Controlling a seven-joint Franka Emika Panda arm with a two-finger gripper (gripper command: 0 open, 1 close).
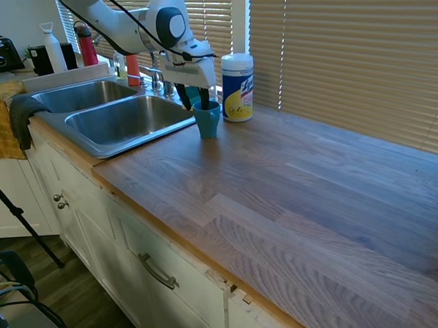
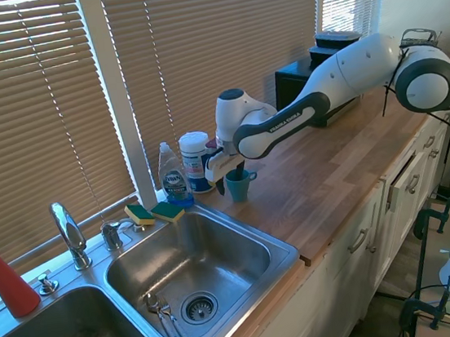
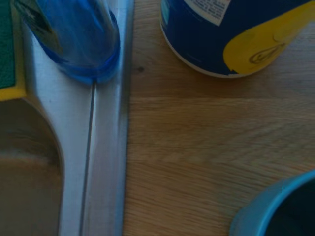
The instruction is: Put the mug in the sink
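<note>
My gripper [image 1: 195, 100] straddles the mug [image 1: 207, 119] rim, open, holding nothing; I should centre one finger inside, then close gently.

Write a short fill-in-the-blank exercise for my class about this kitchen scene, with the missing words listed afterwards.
1. The mug stands upright on the wooden ____.
2. The gripper is lowered over the mug's ____.
3. The white-and-yellow wipes canister is ____ than the mug.
4. The sink has ____ basins.

Missing words: countertop; rim; taller; two
</note>
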